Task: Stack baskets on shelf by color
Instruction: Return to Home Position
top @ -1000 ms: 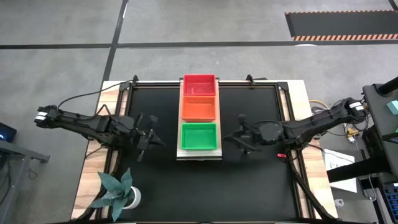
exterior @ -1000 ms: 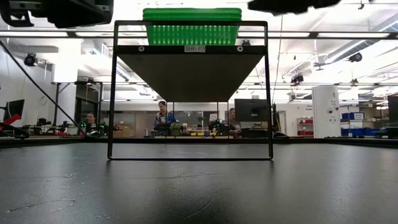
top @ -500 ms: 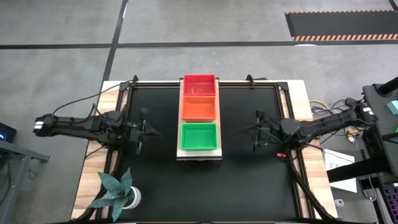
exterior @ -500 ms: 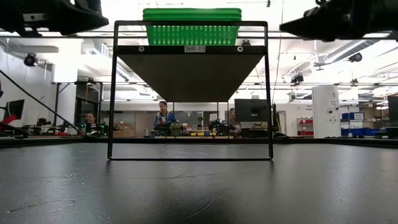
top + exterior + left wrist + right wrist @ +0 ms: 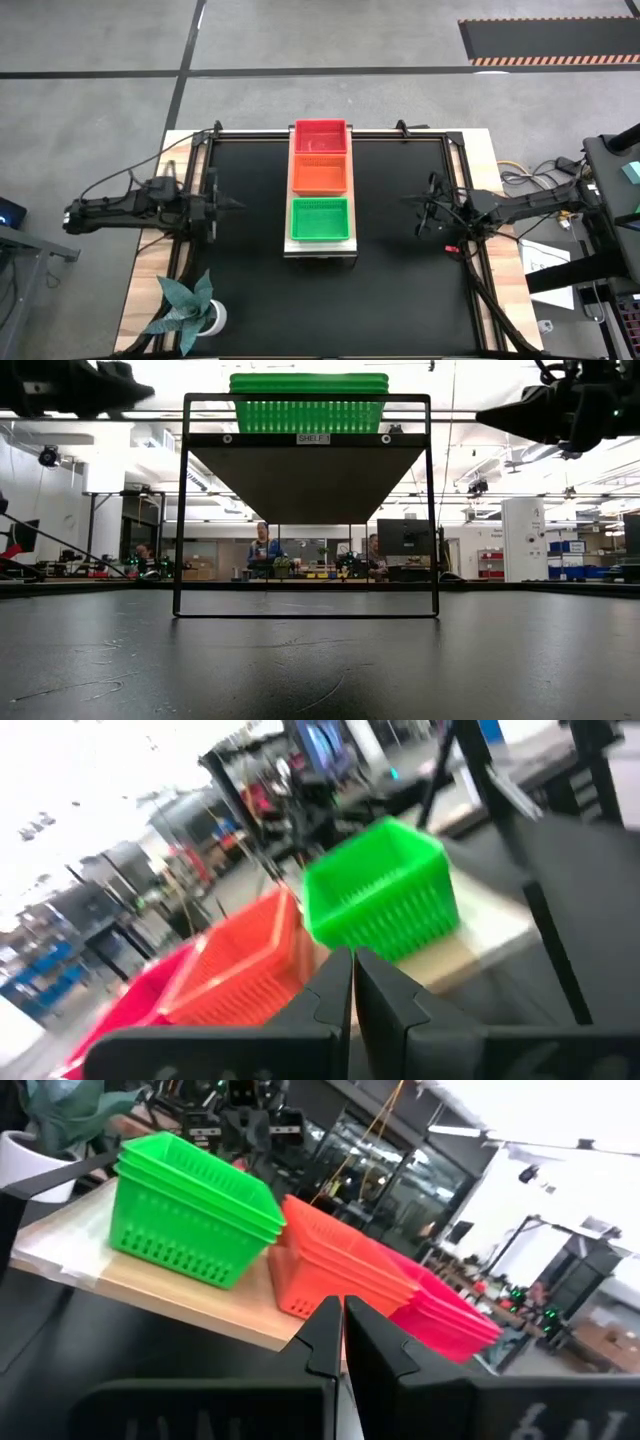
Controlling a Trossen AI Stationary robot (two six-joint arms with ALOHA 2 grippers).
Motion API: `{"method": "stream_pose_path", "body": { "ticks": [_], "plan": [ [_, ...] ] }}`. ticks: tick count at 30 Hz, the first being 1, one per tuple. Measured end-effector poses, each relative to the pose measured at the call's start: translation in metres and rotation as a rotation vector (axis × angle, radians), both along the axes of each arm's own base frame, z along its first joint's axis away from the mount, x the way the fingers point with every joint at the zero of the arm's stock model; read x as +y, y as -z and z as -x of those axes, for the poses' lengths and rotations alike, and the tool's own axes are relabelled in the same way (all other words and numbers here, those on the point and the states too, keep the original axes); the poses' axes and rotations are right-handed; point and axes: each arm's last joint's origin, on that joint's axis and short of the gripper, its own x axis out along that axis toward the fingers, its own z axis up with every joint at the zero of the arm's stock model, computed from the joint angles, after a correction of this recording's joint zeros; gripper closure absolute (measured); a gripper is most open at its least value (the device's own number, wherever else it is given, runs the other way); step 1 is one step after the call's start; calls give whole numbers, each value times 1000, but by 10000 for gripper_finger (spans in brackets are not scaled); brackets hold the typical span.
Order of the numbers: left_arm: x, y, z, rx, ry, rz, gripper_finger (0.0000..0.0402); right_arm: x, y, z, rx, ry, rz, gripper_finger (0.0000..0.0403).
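From above, the left gripper (image 5: pixel 232 205) hangs over the black tabletop (image 5: pixel 250 300) well to the left of the shelf (image 5: pixel 320 249). The right gripper (image 5: pixel 412 205) hangs well to its right, and neither touches anything. The shelf, a long pale wooden board with visible grain, carries 3 colours in a row. Crimson-pink baskets (image 5: pixel 320 136) sit at the far end, orange-red baskets (image 5: pixel 319 175) in the middle and green baskets (image 5: pixel 320 218) at the near end, each just beside its neighbour. In the level view the board rests on a thin black wire frame (image 5: pixel 431 510) (a small label reads SHELF 1). The green stack's slotted mesh wall shows on top, and both arms are dark shapes at the upper corners. The left wrist view shows that claw's 2 dark fingers (image 5: pixel 325 995) pressed almost together with only a hairline slit between them, holding nothing; beyond them the 3 stacks are blurred. In the right wrist view that claw is likewise closed to a thin seam and empty. Past it, the green trays show layered rims and ribbed, perforated plastic sides.
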Motion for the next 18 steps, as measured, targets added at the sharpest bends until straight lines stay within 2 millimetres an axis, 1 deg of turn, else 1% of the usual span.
{"method": "stream_pose_path", "body": {
  "ticks": [4,7,10,16,18],
  "plan": [
    [0,-3,9,-56,-3,50,402,-4,0,12,-83,17,-4,394],
    [-1,-3,15,-75,-7,108,402,-5,6,17,-107,21,-7,394],
    [-1,3,16,-75,-8,130,402,-5,10,22,-140,22,-7,394],
    [-1,19,17,-78,-9,159,402,-5,5,33,-230,-19,-34,394],
    [-1,21,17,-83,-9,164,402,-5,3,36,-250,-34,-25,394]
  ]
}}
